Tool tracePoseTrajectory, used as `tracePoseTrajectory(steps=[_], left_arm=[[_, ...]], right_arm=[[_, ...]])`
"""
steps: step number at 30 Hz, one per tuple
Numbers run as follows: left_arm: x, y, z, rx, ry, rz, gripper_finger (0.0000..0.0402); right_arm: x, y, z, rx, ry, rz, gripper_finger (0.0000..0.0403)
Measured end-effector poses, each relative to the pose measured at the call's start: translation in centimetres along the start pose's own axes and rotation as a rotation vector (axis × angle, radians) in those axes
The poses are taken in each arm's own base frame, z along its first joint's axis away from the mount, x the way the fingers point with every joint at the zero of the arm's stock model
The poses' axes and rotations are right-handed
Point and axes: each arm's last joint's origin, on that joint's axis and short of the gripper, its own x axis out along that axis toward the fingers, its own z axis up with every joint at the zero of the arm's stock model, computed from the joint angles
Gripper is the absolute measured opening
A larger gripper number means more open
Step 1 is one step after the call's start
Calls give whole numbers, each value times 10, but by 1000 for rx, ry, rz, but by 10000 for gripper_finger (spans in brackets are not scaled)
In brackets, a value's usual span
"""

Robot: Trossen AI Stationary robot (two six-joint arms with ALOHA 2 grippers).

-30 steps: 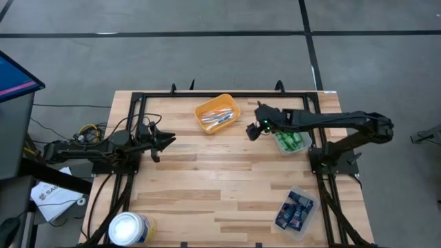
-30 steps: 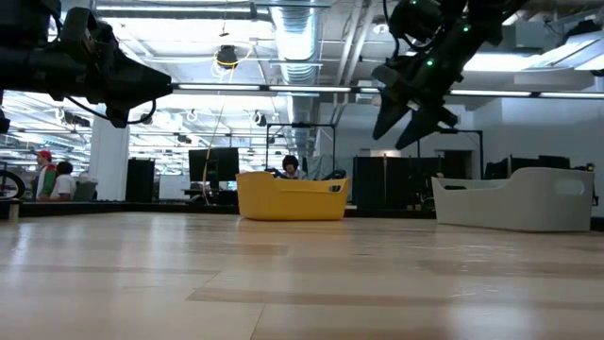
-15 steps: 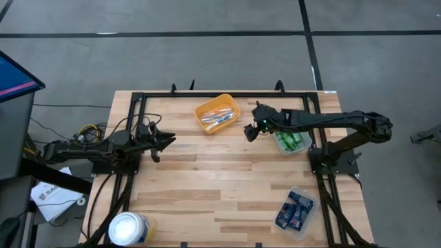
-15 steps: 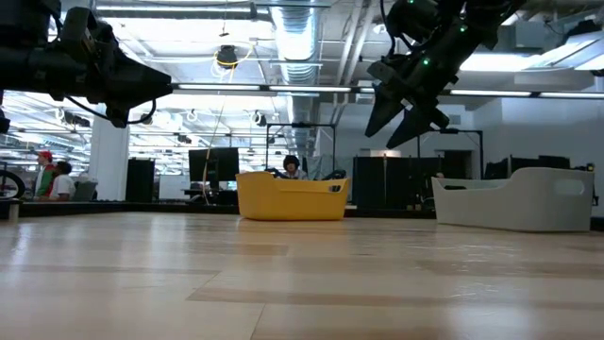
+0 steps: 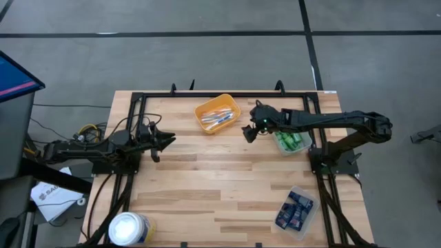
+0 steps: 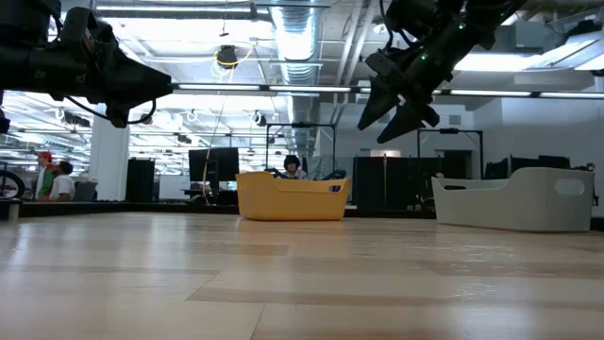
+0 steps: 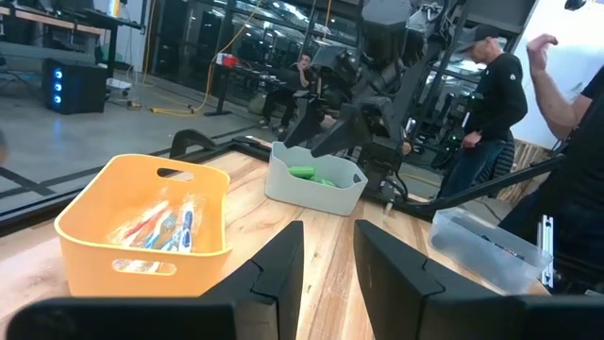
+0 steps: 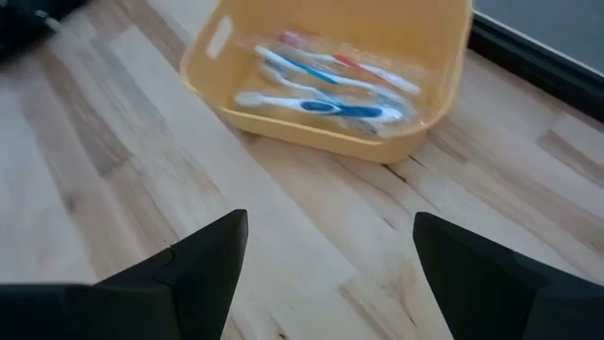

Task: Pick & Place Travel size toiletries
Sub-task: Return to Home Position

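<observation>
The right gripper (image 5: 247,133) is held splayed and empty above the wood-plank table (image 5: 207,186), between the rounded orange tray (image 8: 311,137) of thin toothbrushes (image 8: 321,85) and the grey bin (image 7: 316,194), where glossy green bottles (image 5: 292,142) lie. The left gripper (image 5: 167,140), narrowly parted and empty, is parked at the left side.

1. A grey floor (image 5: 207,62) crossed by dark lines (image 5: 308,34) is seen around the wooden table (image 5: 207,186).
2. Cables (image 5: 88,129) and a white bag (image 5: 54,200) are seen beside the table's left edge.
3. An open ceiling with silver ducts (image 6: 300,33) and strip lights (image 6: 255,87) is shown in the low view.
4. A white column (image 6: 109,161), dark screens (image 6: 212,165) and dark cabinets (image 6: 387,184) are seen beyond the table.
5. A glass wall (image 7: 217,47) and a black computer case (image 7: 75,87) with blue lights are shown in the left wrist view.
6. People (image 6: 52,175) are seen far off.
</observation>
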Motion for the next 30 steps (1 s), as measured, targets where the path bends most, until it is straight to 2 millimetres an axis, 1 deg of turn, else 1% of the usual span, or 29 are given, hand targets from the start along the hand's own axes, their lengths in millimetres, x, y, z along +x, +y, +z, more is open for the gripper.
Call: tracePoseTrajectory(steps=[6,12,15,19,30], left_arm=[[0,0,0,0,0,-1,92],[0,0,0,0,1,-4,92],[0,0,0,0,2,-4,92],[0,0,0,0,1,-4,92],[0,0,0,0,0,-3,92]], right_arm=[[-4,1,5,-15,-41,30,295],[-20,-1,13,-32,-110,58,295],[-32,-3,17,-33,-150,77,295],[-53,-7,24,-52,-218,106,295],[-106,-16,29,-134,-390,153,295]])
